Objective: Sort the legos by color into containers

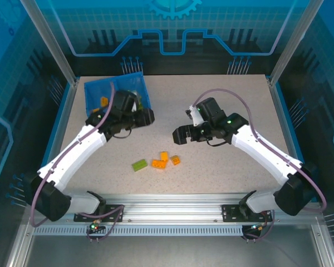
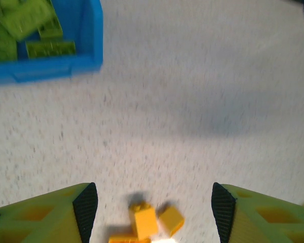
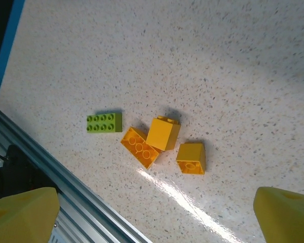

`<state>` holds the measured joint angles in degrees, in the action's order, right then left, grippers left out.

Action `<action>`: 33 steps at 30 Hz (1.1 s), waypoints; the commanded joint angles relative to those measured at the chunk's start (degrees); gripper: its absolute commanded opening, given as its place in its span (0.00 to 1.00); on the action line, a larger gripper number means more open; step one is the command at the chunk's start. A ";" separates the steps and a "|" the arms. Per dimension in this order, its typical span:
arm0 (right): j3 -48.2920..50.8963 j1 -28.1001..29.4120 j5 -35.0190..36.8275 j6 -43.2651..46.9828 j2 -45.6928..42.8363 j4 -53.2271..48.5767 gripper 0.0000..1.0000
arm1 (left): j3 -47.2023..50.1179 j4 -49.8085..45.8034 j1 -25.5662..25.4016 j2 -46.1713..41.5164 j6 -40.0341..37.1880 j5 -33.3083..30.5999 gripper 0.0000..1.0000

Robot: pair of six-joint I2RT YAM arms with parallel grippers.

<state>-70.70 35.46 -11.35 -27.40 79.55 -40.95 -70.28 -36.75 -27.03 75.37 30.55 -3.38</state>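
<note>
**Four loose bricks between two spread pincers**

On the speckled white tabletop [image 1: 239, 94], nothing covers the cluster of one light green studded plastic brick [image 3: 104, 122] and three orange studded plastic bricks [image 3: 163, 133]. The shallow blue plastic tray [image 1: 91, 92] sits far left and holds green bricks [image 2: 25, 20]. The left pincer [image 1: 147, 117] hangs beside the tray, spread and empty. The right pincer [image 1: 181, 134] hovers beyond the cluster, spread wide and empty.

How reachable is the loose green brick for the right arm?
Probably yes: right gripper hangs open over the table, nothing lies between, and the green brick sits beside the orange bricks.
</note>
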 commanded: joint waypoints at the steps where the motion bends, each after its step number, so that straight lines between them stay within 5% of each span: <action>1: 1.14 1.53 5.65 -4.95 1.83 0.88 1.00 | 5.07 -0.12 -3.40 -0.56 3.29 -1.07 0.65; 8: 6.71 -0.77 5.62 -9.47 -0.71 4.74 1.00 | 7.45 1.94 -12.22 8.71 12.78 -3.60 0.71; 16: 8.46 -1.88 5.82 -8.44 -3.73 2.79 1.00 | 2.81 -1.66 -14.60 23.09 15.16 -5.42 0.70; 25: 9.85 -2.94 5.47 -8.48 -5.15 2.80 1.00 | 2.81 0.80 -14.89 29.65 15.26 -1.71 0.58; 33: 9.95 -2.94 5.38 -8.46 -5.26 2.72 1.00 | 2.17 -0.43 -14.78 29.50 15.85 -3.61 0.34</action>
<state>-61.10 33.21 -6.00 -35.20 75.22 -38.04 -66.52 -35.77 -41.54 105.30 45.54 -6.20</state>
